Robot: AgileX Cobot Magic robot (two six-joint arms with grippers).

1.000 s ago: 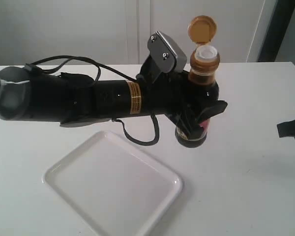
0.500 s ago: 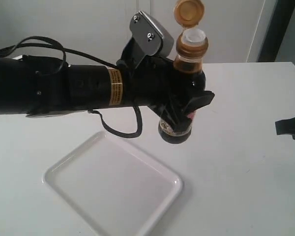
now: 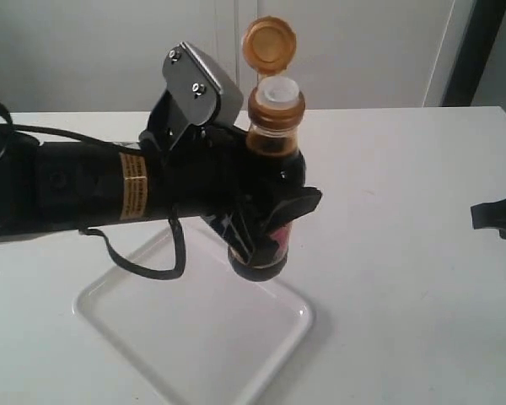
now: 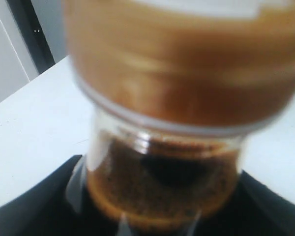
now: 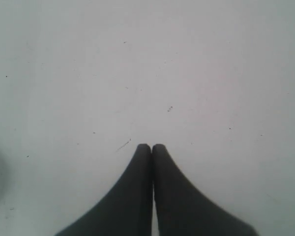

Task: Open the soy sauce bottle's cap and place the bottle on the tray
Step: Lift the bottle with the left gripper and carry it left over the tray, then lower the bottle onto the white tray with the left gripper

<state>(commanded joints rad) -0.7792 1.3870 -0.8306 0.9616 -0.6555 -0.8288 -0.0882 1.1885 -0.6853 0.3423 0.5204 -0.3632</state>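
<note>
I work over a plain white table (image 3: 422,169), matte. The right wrist view shows a few tiny dark specks (image 5: 169,108) & one short scratch (image 5: 123,145) on it. Behind the table's far edge there's a pale grey-white wall (image 3: 84,51), flat panels w/ a vertical seam (image 3: 235,17). At far right, a dark slanting upright strip (image 3: 468,51), maybe a frame, can't tell. Light is soft & even, shadows faint.
</note>
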